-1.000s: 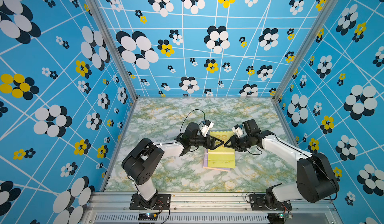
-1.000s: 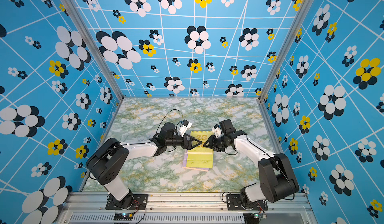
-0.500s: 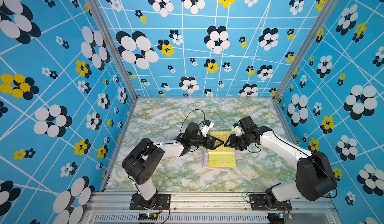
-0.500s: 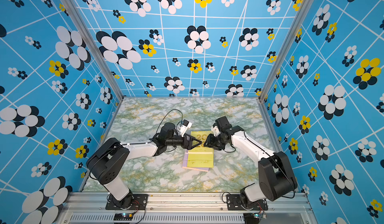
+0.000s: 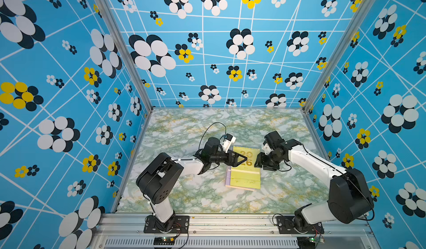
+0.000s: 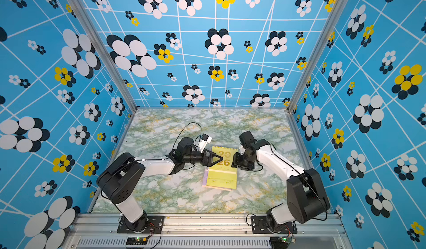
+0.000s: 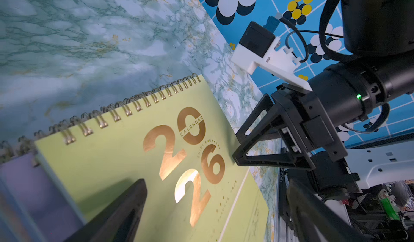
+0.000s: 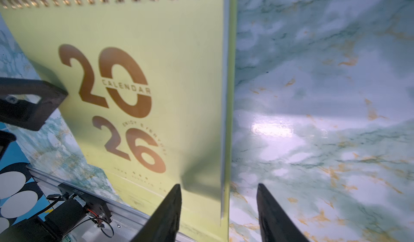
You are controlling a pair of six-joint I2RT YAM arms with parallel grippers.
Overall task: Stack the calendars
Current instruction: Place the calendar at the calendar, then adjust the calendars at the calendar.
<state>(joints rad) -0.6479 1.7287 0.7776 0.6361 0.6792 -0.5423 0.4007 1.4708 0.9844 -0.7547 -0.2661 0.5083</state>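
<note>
Marbled tabletop (image 5: pixel 184 194) carries the calendars (image 5: pixel 244 181) stacked at centre, the yellow-green calendar (image 5: pixel 247 167) on top; the right gripper (image 8: pixel 217 184) has just parted, jaws astride its edge, apparently releasing it; the left gripper (image 5: pixel 241 160) hovers spread wide, unchanged; stacking looks nearly finished.

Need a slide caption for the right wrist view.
Right gripper, jaws apart, over the edge of the yellow-green calendar, marble table beside.
</note>
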